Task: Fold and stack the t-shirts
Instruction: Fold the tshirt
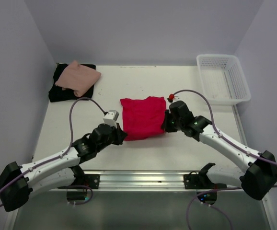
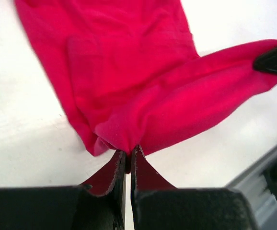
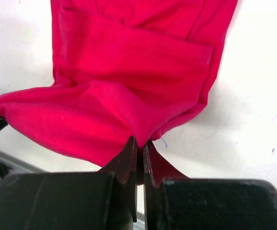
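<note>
red tee [image 1: 142,117] sits mid table [image 1: 143,155], L gripper [image 2: 128,152] pinching its near-left corner & R gripper [image 3: 140,143] the near-right one, hem stretched btwn them, rest lying twd the back, so fold prob goes fwd

The top camera looks down from above and behind both arms, far enough off to take in the whole table [image 1: 143,81]. Each wrist camera looks out along its own fingers, very close: left gripper [image 2: 128,153], right gripper [image 3: 140,143]. All three views share the red shirt [image 1: 143,117], which lies just ahead of both sets of fingertips. Each wrist view also catches the other gripper's tip at its edge.
</note>
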Robot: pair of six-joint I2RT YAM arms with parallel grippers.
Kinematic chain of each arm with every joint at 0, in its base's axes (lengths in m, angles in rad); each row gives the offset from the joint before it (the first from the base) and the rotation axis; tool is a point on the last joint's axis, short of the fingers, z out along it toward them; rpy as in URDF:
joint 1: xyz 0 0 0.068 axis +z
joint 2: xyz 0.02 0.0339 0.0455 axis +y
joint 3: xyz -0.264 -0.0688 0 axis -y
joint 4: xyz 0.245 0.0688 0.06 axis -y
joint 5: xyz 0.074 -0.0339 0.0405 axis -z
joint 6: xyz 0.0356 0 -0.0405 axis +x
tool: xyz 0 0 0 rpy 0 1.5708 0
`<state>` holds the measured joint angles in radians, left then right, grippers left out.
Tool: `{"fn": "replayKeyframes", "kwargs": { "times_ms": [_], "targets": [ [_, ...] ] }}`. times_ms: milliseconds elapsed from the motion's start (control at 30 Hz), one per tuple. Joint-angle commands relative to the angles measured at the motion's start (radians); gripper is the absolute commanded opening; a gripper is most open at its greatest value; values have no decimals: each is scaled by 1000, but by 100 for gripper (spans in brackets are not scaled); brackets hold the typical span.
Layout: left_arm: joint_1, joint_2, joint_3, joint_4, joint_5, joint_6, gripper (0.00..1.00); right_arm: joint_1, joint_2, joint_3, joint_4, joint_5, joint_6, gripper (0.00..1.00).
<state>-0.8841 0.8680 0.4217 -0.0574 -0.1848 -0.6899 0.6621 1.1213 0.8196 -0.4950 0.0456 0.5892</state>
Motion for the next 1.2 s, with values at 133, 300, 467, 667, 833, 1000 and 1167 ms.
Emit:
{"fn": "replayKeyframes", "kwargs": {
  "times_ms": [133,300,467,667,833,1000,1167],
  "targets": [
    [207,189,118,174,-10,217,0,-15,210,197,61,155,-127,0],
    [264,316,201,240,21,260,0,-27,357,323,79,184,-160,0],
    [304,452,299,301,56,270,0,-50,466,432,87,192,-173,0],
    [339,612,422,346,110,288,0,-84,567,529,90,191,-186,0],
    [388,724,531,350,153,302,0,-133,630,602,90,192,-200,0],
    [451,859,637,361,218,299,0,-180,753,733,75,208,-209,0],
    [520,1087,889,355,249,308,4,-252,964,1026,35,285,-187,0]
  ]
}}
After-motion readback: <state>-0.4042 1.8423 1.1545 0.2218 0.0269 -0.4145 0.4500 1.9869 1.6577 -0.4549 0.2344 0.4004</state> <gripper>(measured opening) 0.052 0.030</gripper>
